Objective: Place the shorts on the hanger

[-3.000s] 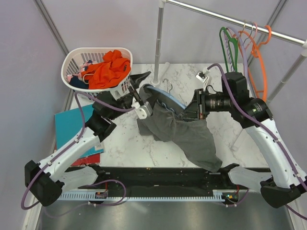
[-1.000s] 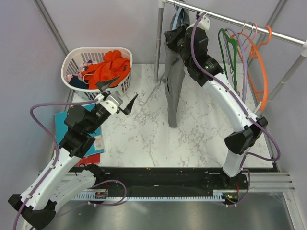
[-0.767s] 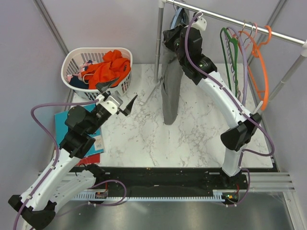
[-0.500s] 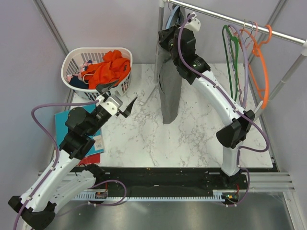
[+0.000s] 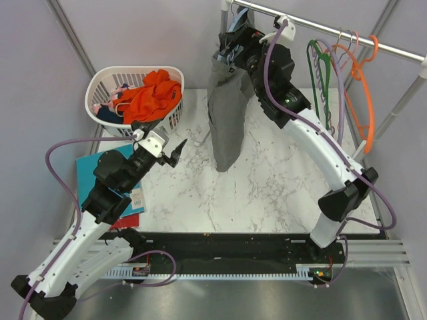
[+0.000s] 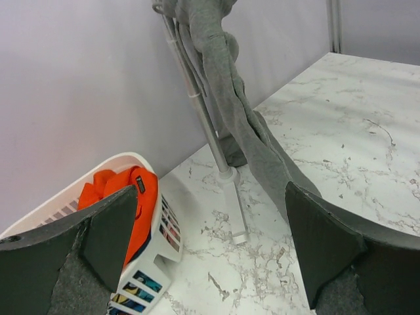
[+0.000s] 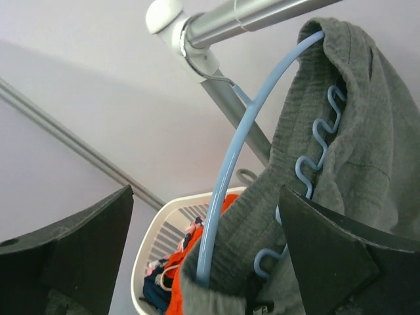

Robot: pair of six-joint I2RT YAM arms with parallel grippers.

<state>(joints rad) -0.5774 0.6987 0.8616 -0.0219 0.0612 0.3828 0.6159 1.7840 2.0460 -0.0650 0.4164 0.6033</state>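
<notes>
The dark grey shorts (image 5: 225, 113) are draped over the light-blue hanger (image 5: 234, 22), whose metal hook sits on the steel rail (image 5: 333, 30) near its left end. In the right wrist view the hanger (image 7: 239, 151) runs through the shorts (image 7: 367, 144), and its wavy bar shows against the fabric. My right gripper (image 5: 241, 45) stands open just beside the hanger, its fingers on either side and touching nothing (image 7: 203, 256). My left gripper (image 5: 163, 133) is open over the table near the basket, holding nothing (image 6: 210, 256). The shorts (image 6: 223, 85) hang ahead of it.
A white basket (image 5: 133, 70) with an orange garment (image 5: 150, 93) stands at the back left. The rack's upright pole (image 5: 220, 60) rises beside the shorts. Green (image 5: 320, 73), lavender (image 5: 338, 80) and orange (image 5: 363, 87) hangers hang further right. A blue folder (image 5: 93, 173) lies at the left edge.
My right gripper has opened and let go of the hanger, which now hangs from the rail by itself. The shorts have swung a little to the left. The left arm moved sideways.
</notes>
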